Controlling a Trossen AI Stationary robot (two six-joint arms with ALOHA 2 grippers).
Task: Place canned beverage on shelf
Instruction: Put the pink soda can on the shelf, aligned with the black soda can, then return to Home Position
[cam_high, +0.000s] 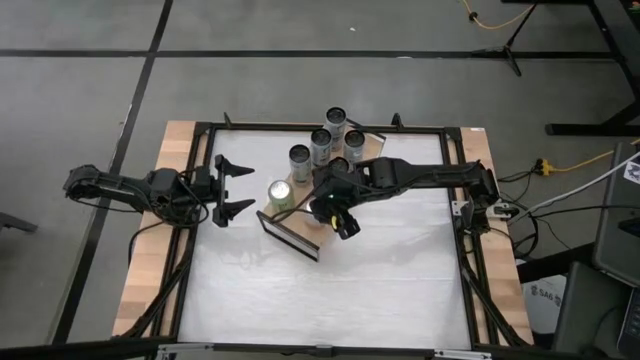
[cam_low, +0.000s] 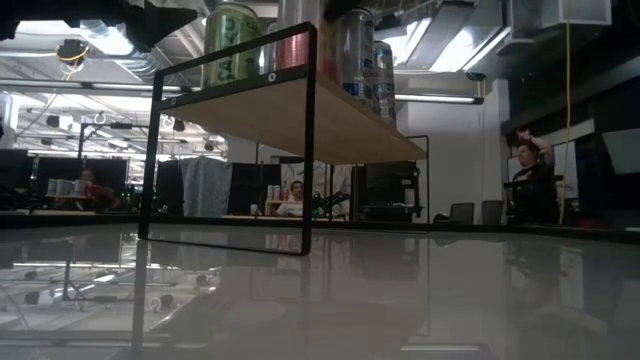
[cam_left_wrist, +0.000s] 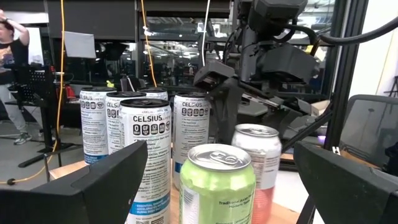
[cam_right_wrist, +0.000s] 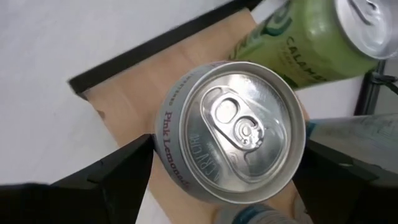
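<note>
Seven cans stand on the shelf (cam_high: 300, 238); right jaws open around pink can (cam_right_wrist: 231, 144).

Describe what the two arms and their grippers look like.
Both arms are dark, jointed and slim, with black cables trailing from their bases. The left gripper has two black, pointed, wedge-shaped fingers. The right gripper is black and blocky, with a small yellow marking near its tip.

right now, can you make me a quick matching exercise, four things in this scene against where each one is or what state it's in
Things:
1. pink can
2. green can
3. left gripper
4. shelf

Places or states:
a. open, off to the side of the shelf, holding nothing
b. stands on the white table, cans on top
c. on the shelf, between the right gripper's fingers
d. on the shelf end nearest the left gripper

Pairs: 1-c, 2-d, 3-a, 4-b
</note>
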